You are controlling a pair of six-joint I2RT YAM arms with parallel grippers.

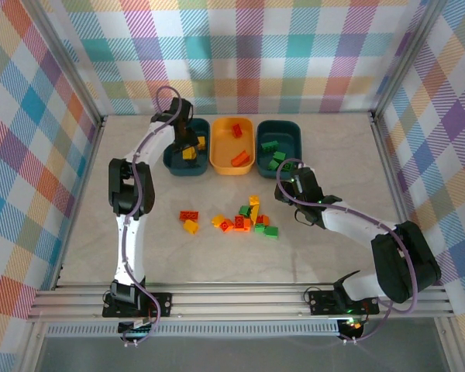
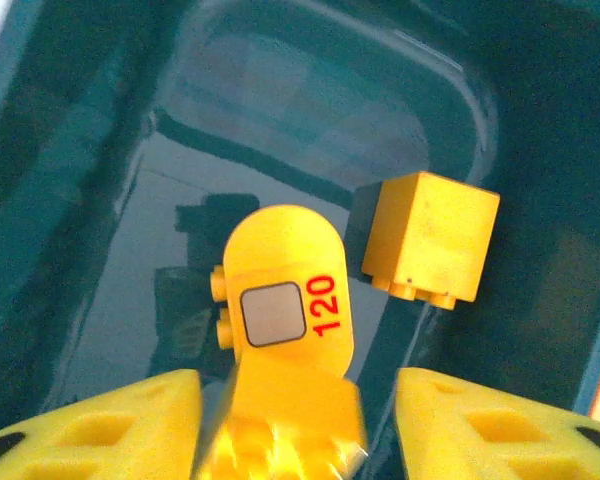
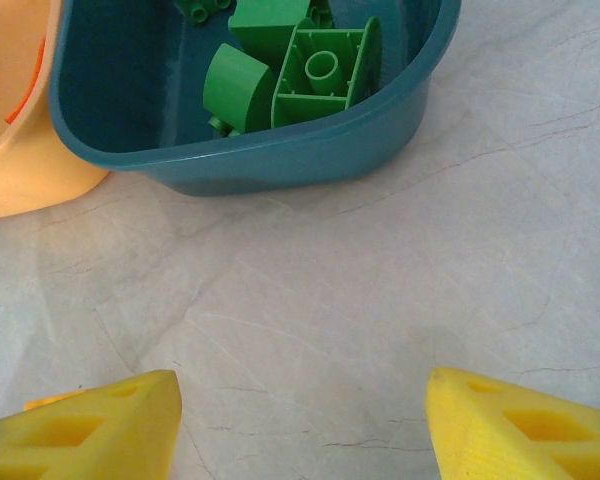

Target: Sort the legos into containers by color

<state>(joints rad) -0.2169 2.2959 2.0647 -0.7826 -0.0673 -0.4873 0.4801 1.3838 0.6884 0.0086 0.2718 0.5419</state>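
Left wrist view had the left pincer [image 2: 295,378] standing open inside the left teal tub [image 2: 310,110]. Its fingers were clear on both sides of a yellow brick [image 2: 285,300] above the one marked 120, apparently just being let go there beside a yellow cube [image 2: 430,235] because that tub takes yellow. The right pincer [image 3: 300,380] hung open and empty over bare counter [image 3: 380,280] near the right teal tub [image 3: 280,150] of green legos [image 3: 310,60], while the unsorted legos [image 1: 244,221] lay mid-counter.

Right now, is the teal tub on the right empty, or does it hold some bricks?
Not empty: the right teal tub holds several green bricks, visible from above and from the right wrist.
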